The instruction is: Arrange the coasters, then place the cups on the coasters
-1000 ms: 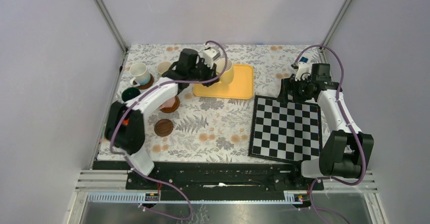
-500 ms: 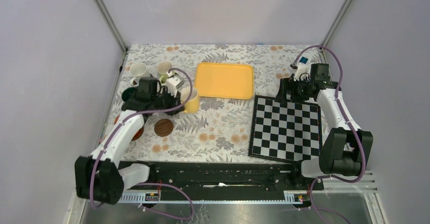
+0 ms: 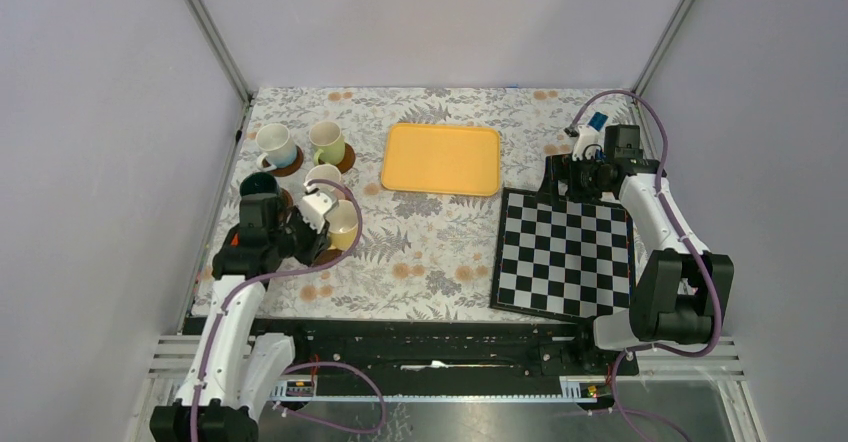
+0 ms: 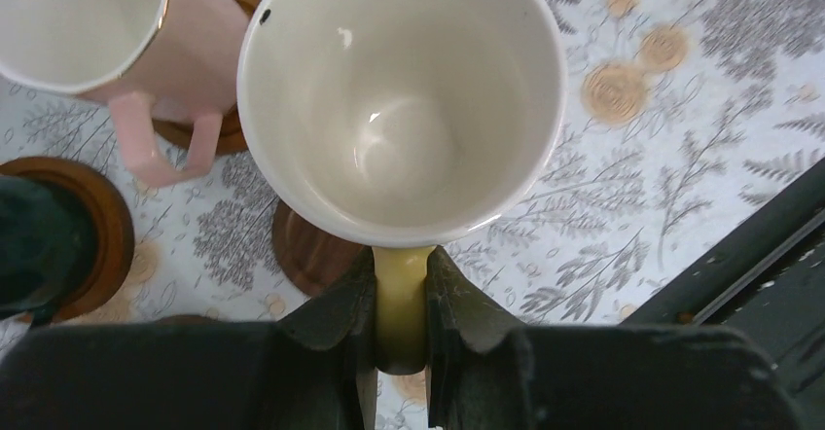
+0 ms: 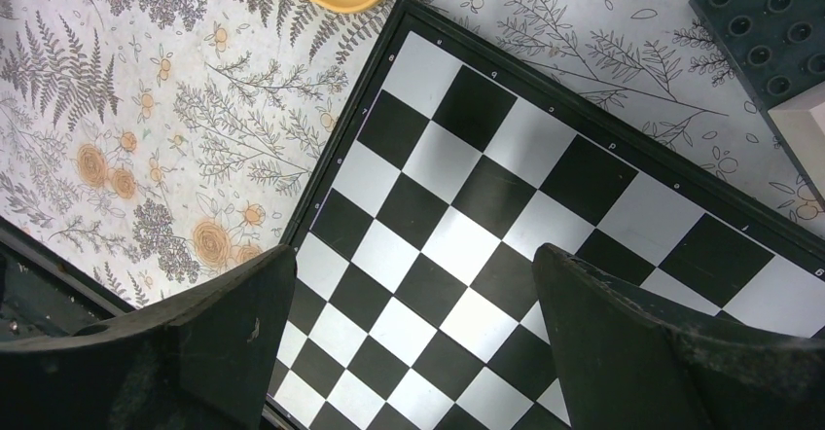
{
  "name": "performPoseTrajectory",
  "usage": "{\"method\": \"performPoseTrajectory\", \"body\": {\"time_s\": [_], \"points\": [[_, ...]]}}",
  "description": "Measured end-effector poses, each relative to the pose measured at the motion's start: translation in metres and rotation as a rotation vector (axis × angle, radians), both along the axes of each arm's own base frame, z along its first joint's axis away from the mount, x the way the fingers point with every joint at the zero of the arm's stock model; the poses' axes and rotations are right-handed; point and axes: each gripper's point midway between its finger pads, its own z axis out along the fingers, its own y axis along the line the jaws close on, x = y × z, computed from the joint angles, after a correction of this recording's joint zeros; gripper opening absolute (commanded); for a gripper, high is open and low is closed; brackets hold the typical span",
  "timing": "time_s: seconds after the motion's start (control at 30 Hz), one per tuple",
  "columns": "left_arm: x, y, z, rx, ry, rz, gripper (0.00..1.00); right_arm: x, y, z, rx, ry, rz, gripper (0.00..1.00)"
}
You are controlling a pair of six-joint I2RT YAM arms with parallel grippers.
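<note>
Fingers of the left pincer are clamped on the handle of the yellow cup, one on each side. The cup is upright, its mouth facing the wrist camera. Under its near edge shows part of a coaster; whether the cup touches it I cannot tell. Just beside it, to the left in the wrist view, the pink cup stands on a second coaster, handle turned toward the pincer. Further left, the dark green cup sits on a third coaster.

Seen from the top, this group lies on the left side of the bench, toward its near edge. Behind it, near the far left corner, the white cup and the light green cup stand side by side, each on its own coaster: the white cup's and the green cup's.

At the middle of the far side lies the yellow tray. Right of it and nearer is the chequered board, one corner close to the tray. The right pincer hangs over that board with its jaws wide apart. A dark studded block lies on the bench just beyond the board's edge.
</note>
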Motion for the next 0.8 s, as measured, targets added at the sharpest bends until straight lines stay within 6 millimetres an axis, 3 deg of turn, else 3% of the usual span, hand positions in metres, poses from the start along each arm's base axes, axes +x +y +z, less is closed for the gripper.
{"method": "performPoseTrajectory", "body": {"time_s": [0.43,0.8], "points": [[-0.01,0.053,-0.04,0.15,0.015,0.011,0.0,0.0,0.001,0.0,-0.001,0.0,0.003,0.98],[-0.005,0.06,-0.054,0.156,-0.012,-0.042,0.0,0.0,0.0,0.0,-0.005,0.001,0.001,0.98]]}}
